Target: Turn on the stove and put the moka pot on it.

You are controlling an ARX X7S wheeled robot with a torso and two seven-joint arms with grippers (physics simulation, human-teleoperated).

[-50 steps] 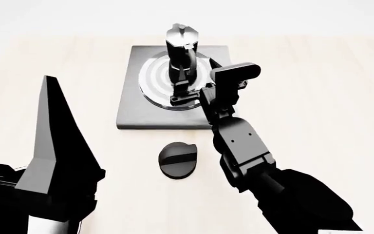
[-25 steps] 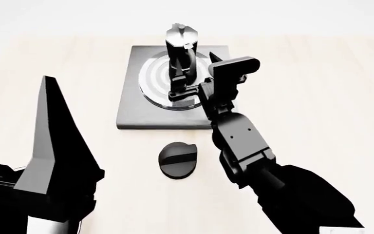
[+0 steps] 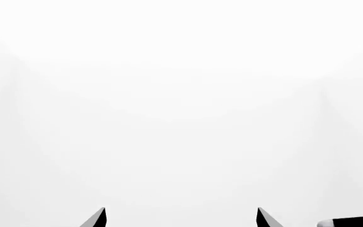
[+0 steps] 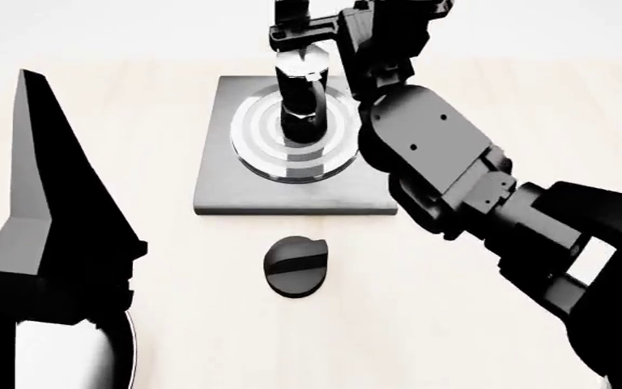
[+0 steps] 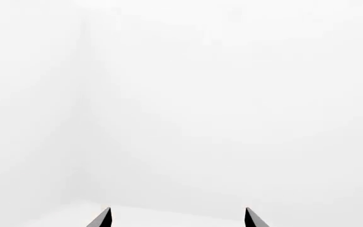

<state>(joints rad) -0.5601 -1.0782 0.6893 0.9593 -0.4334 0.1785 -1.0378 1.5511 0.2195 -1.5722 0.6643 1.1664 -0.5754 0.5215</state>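
Note:
The stove (image 4: 224,190), a dark-grey square slab, lies on the light wood table, with its round black knob (image 4: 296,266) just in front of it. The black and silver moka pot (image 4: 302,101) stands upright on the burner rings (image 4: 257,134). My right arm (image 4: 430,154) reaches over the slab's right side. Its gripper is lifted above the pot's lid, partly cut off by the head view's top edge. My right gripper (image 5: 178,218) is open and holds nothing. My left gripper (image 3: 181,218) is open too and faces blank white. One of its fingers (image 4: 46,186) points up at the left.
A pale rounded shape with a dark rim (image 4: 84,356) shows at the head view's bottom left, behind my left arm. A black object (image 3: 351,221) shows at the left wrist view's edge. Bare table (image 4: 527,105) lies around the slab.
My right gripper has risen from beside the moka pot's base to above its lid, open and off the pot. The pot has stayed on the rings. The left finger has shifted slightly left.

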